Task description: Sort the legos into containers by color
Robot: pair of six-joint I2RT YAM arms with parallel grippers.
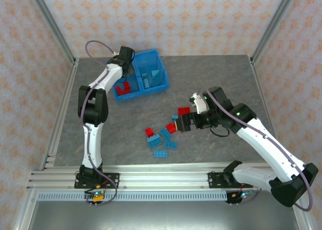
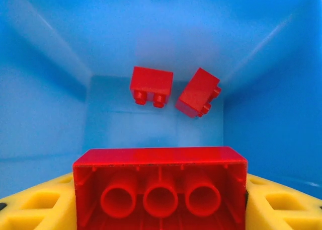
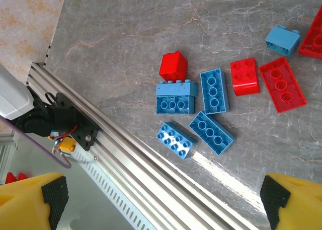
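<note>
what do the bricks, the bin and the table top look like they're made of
Red brick: moulded hard plastic, smooth, going by its hollow tubes and crisp edges.
Bin: likely plastic too; smooth, uniform blue walls with a soft sheen.
Table top: grey with pale veins like stone, with a glare streak; could be laminate or a printed mat, cannot tell.

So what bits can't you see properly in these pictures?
1. Top view: the left arm covers part of the bin, so the red legos in its left compartment cannot be counted.
2. Left wrist view: the held red lego, gripped in the left pincer, blocks the floor behind it.
3. Right wrist view: the right edge cuts off one red lego.
4. Top view: the open right pincer covers part of the loose pile.
</note>
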